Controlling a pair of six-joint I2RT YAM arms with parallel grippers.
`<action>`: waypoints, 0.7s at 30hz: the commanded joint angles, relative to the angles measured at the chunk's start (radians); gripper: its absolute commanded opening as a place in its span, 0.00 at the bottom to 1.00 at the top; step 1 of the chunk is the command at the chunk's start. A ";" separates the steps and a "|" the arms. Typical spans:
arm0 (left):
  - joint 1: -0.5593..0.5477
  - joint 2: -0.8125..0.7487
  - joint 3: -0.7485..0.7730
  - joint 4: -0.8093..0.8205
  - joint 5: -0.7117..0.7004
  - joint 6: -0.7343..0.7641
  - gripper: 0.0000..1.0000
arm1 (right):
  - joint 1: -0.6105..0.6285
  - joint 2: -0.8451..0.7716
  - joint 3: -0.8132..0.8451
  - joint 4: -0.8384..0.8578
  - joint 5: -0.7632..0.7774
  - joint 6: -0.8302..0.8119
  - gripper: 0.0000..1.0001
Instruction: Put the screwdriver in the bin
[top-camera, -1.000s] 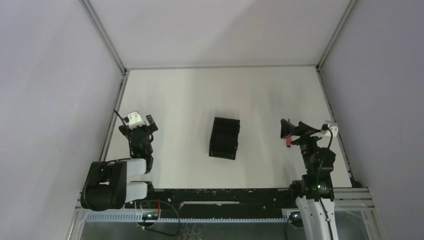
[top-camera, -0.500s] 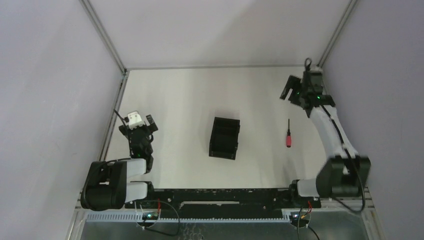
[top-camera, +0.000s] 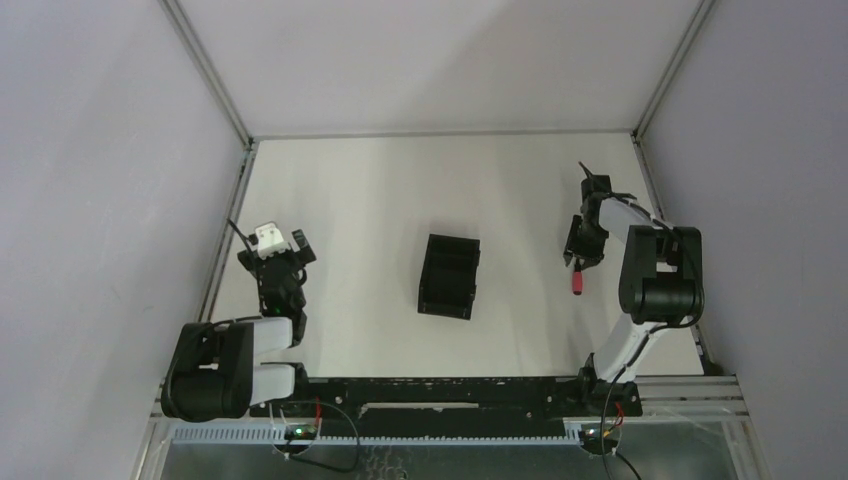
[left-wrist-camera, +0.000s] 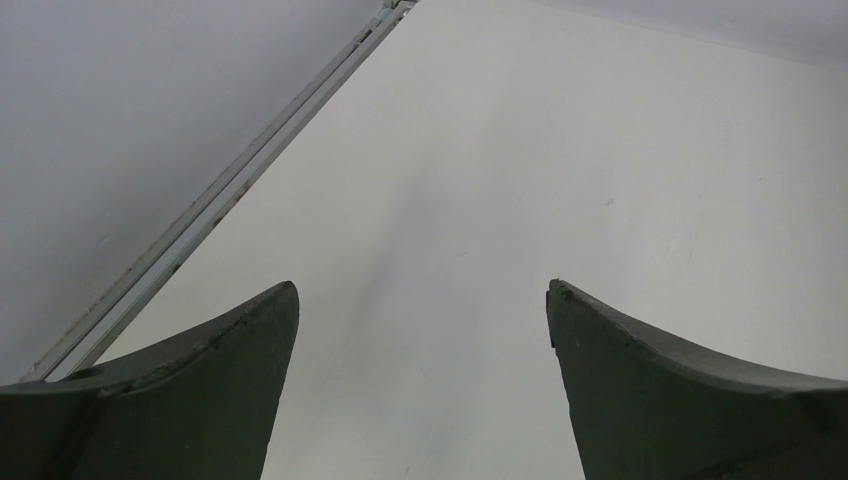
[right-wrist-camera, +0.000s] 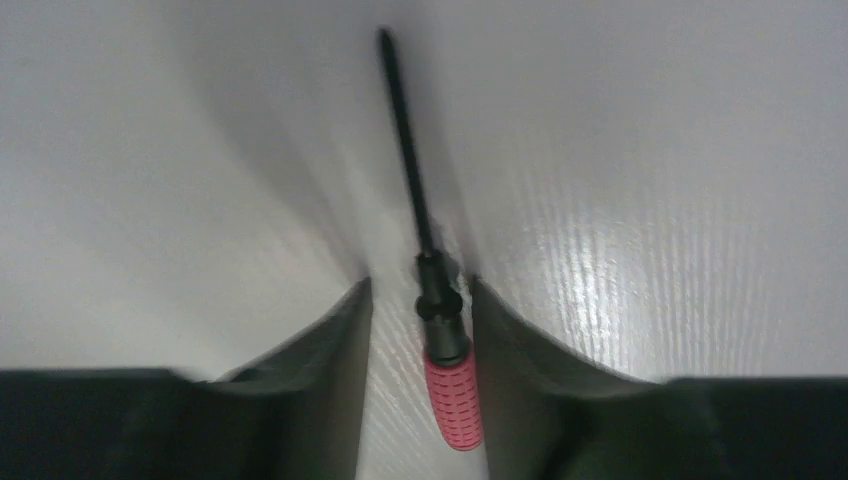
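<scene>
The screwdriver (top-camera: 577, 283) lies flat on the white table, right of the bin (top-camera: 432, 276), a black box standing at mid-table. In the right wrist view its red handle (right-wrist-camera: 452, 395) points toward the camera and its dark shaft runs away. My right gripper (right-wrist-camera: 420, 283) is lowered over it, jaws narrowed and straddling the collar and handle. The right finger (right-wrist-camera: 540, 380) is against the handle, while a strip of table still shows beside the left finger (right-wrist-camera: 310, 380). From above, the right gripper (top-camera: 582, 250) covers the shaft. My left gripper (left-wrist-camera: 420, 290) is open over bare table at the left (top-camera: 285, 262).
A metal rail (top-camera: 225, 240) runs along the table's left edge beside the left arm, and another rail (top-camera: 662, 215) lines the right edge near the right arm. White walls enclose the table on three sides.
My right arm swung from the far right corner down onto the screwdriver, and its jaws narrowed from wide open to a slim gap around the handle. The left arm stayed still.
</scene>
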 joint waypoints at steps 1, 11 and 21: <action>-0.003 0.002 0.046 0.037 0.008 0.017 0.98 | -0.012 0.039 -0.014 0.014 -0.008 -0.026 0.32; -0.003 0.002 0.047 0.038 0.008 0.016 0.98 | 0.023 -0.092 0.248 -0.408 -0.041 -0.011 0.00; -0.002 0.002 0.047 0.037 0.008 0.017 0.98 | 0.236 -0.151 0.546 -0.665 0.012 0.133 0.00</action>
